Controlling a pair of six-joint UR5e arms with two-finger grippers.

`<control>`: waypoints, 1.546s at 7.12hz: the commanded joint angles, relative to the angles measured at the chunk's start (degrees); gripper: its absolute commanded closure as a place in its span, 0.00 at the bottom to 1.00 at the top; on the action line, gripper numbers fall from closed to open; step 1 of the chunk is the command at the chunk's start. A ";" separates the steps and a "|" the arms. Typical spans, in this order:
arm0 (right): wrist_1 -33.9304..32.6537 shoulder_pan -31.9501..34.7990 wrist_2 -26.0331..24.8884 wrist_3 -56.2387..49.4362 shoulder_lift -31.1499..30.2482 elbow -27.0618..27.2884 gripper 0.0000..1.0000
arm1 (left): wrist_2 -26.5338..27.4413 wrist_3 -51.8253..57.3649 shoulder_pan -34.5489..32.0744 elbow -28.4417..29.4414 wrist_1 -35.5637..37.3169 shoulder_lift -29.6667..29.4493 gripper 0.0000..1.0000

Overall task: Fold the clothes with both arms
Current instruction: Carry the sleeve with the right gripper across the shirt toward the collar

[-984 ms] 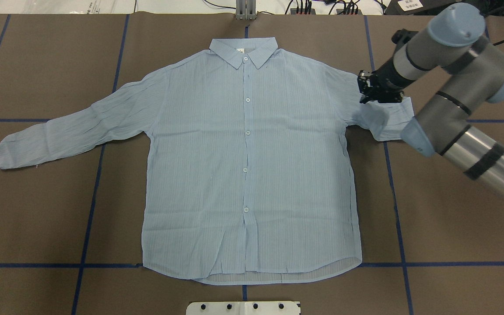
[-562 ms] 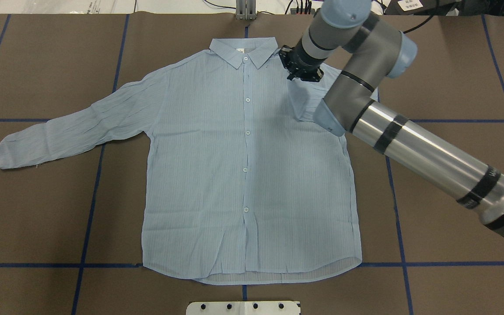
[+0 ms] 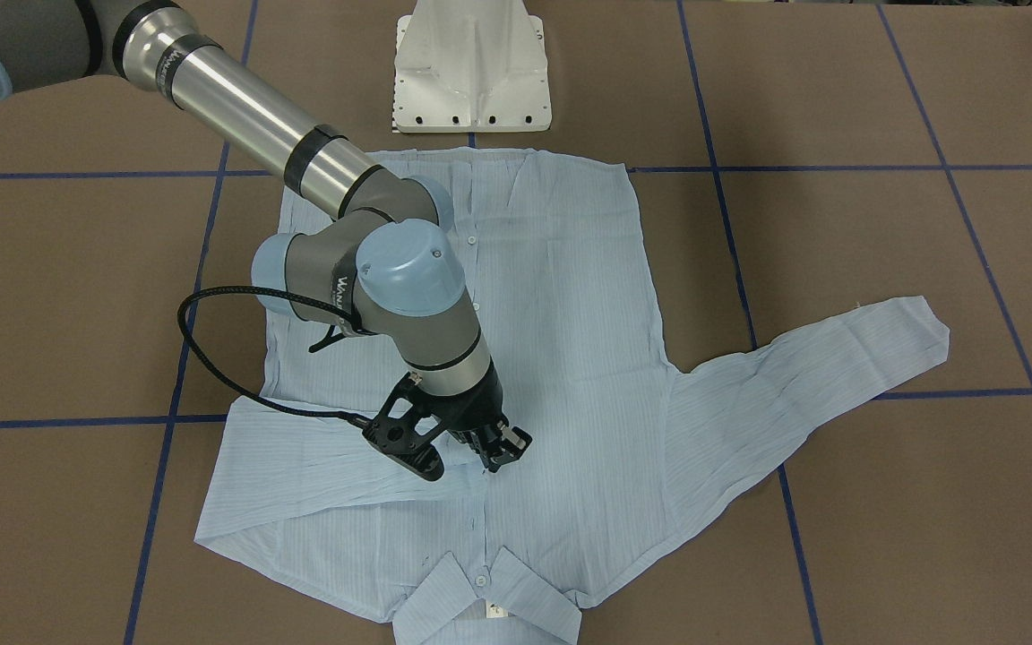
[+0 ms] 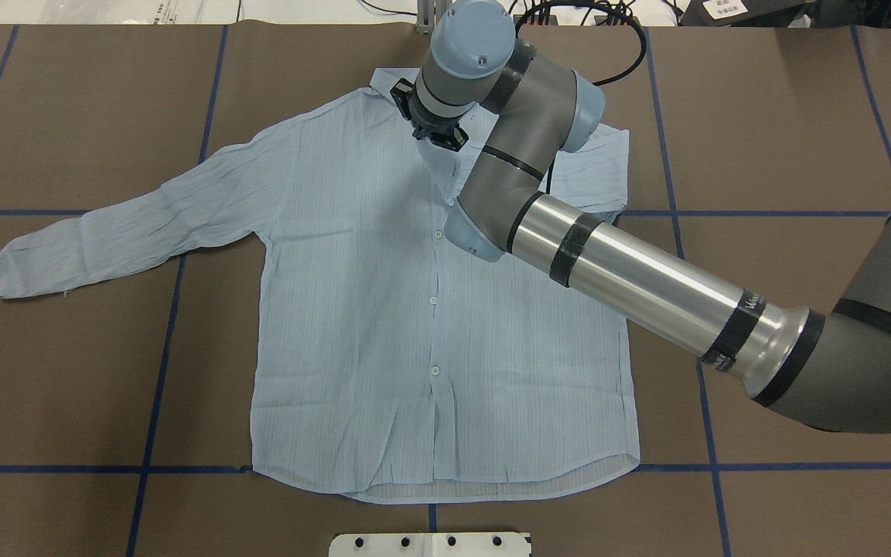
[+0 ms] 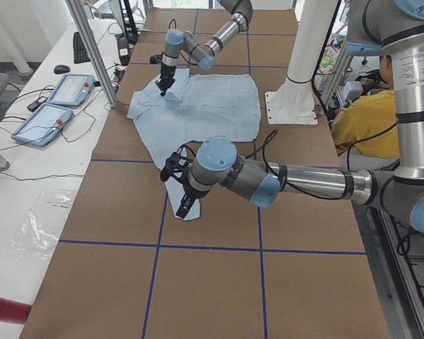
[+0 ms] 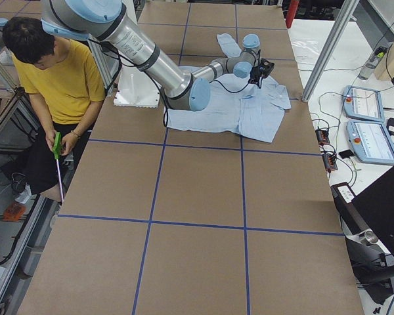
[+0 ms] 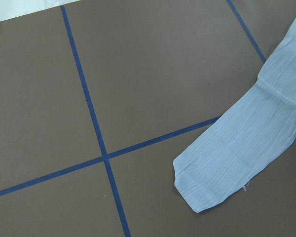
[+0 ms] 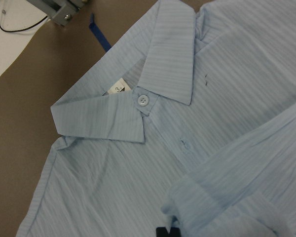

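Jaws on cuff [image 8: 202, 197] — right arm [image 4: 631, 271] outstretched

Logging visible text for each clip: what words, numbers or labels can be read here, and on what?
"3", then an unclear mark: neck label of the shirt.
"WAN", the rest unclear: band on the right arm.
Too small to read: sticker at the overhead view's top right edge.

Even overhead light, soft shadows, sharp
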 commanded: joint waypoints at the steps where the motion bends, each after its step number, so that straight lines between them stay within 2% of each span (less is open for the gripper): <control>1: 0.26 -2.01 -1.83 0.76 1.65 -1.06 1.00 | 0.04 -0.44 0.16 0.59 0.00 -0.14 0.01; 2: 0.26 -2.97 -2.53 4.50 2.18 -1.06 1.00 | 0.04 -0.45 0.16 0.86 0.09 -0.14 0.01; 5: 0.26 -5.34 -5.34 7.17 3.24 -1.06 1.00 | 0.04 -0.45 0.42 2.35 0.09 -0.31 0.01; 6: 0.43 -5.88 -7.00 9.53 3.59 -1.06 0.59 | 0.04 -0.36 0.68 2.62 0.09 -0.40 0.01; 7: 0.44 -7.19 -10.15 11.81 4.12 -1.06 0.02 | 0.04 -0.27 1.55 2.88 0.00 -0.31 0.01; 9: 0.44 -10.09 -15.34 14.46 7.27 -5.51 0.01 | -0.75 -0.01 3.75 3.32 -0.35 -0.40 0.00; 11: 0.35 -10.36 -17.04 14.73 7.11 -5.98 0.01 | -1.19 -3.84 4.81 3.41 -2.29 -0.40 0.00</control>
